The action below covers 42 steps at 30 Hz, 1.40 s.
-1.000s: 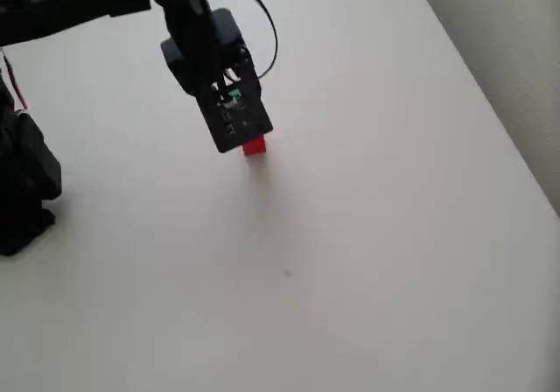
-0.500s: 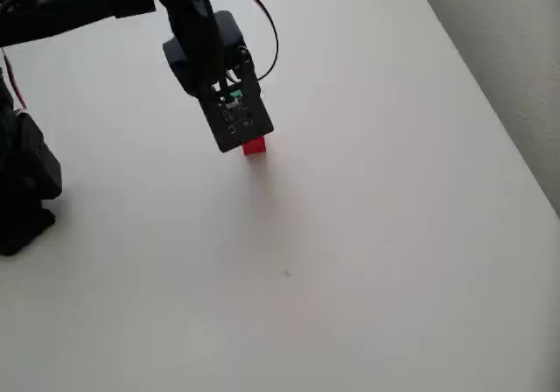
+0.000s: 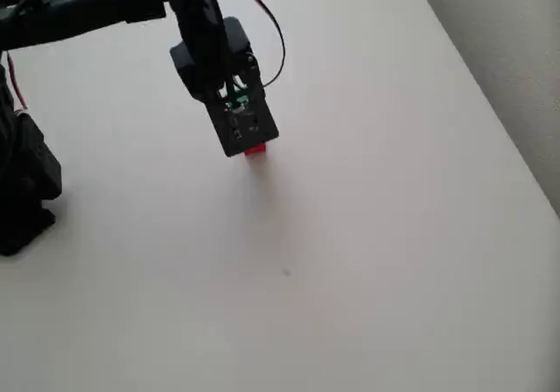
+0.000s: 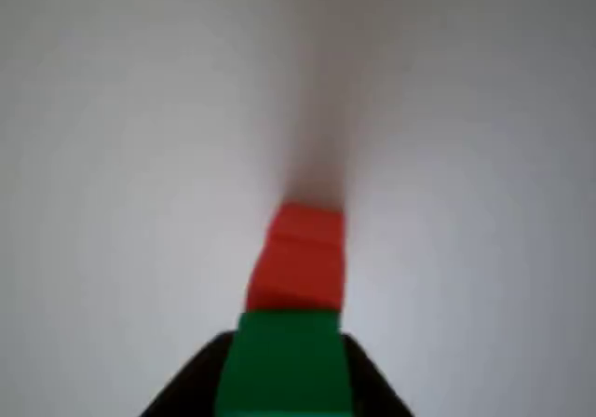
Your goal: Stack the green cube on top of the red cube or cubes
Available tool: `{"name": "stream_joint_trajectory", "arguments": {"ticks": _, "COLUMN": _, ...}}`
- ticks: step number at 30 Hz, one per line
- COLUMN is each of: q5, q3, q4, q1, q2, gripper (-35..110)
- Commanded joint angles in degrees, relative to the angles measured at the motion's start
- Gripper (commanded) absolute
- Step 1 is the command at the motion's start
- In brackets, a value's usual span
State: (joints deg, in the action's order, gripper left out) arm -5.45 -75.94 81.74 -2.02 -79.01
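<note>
Wrist view: gripper (image 4: 287,380) clamped on green cube (image 4: 287,361), red cube (image 4: 298,259) just beyond. Overhead: red cube (image 3: 255,150) mostly hidden under gripper (image 3: 241,125).

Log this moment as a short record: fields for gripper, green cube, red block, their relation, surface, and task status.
gripper: gripper black, shut on the green cube, above the red block
green cube: green cube between the fingers
red block: red block standing on the table, partly covered by the gripper in the overhead view
relation: green cube close over the red block; contact cannot be told
surface: table plain white
task status: cube not yet released
</note>
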Motion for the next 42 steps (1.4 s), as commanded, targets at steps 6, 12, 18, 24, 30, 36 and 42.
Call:
{"name": "stream_joint_trajectory", "arguments": {"ticks": 6, "q5": -0.4, "q3": 4.0, "q4": 0.4, "q1": -0.7, "q2": -0.1, "gripper": 11}}
{"name": "stream_joint_trajectory", "arguments": {"ticks": 12, "q5": -0.9, "q3": 4.0, "q4": 0.7, "q1": -1.0, "q2": 0.0, "gripper": 14}}
{"name": "stream_joint_trajectory", "arguments": {"ticks": 18, "q5": -1.9, "q3": 4.1, "q4": 1.2, "q1": -1.4, "q2": 0.2, "gripper": 18}}
{"name": "stream_joint_trajectory", "arguments": {"ticks": 24, "q5": -4.0, "q3": 4.1, "q4": 2.8, "q1": -2.2, "q2": 0.4, "gripper": 29}}
{"name": "stream_joint_trajectory", "arguments": {"ticks": 30, "q5": -4.5, "q3": 4.1, "q4": 4.1, "q1": -2.8, "q2": -2.8, "gripper": 37}}
{"name": "stream_joint_trajectory", "arguments": {"ticks": 36, "q5": -4.7, "q3": 4.1, "q4": 6.2, "q1": -2.1, "q2": -11.3, "gripper": 37}}
{"name": "stream_joint_trajectory", "arguments": {"ticks": 42, "q5": -4.7, "q3": 4.1, "q4": 9.6, "q1": -1.2, "q2": -20.8, "gripper": 37}}
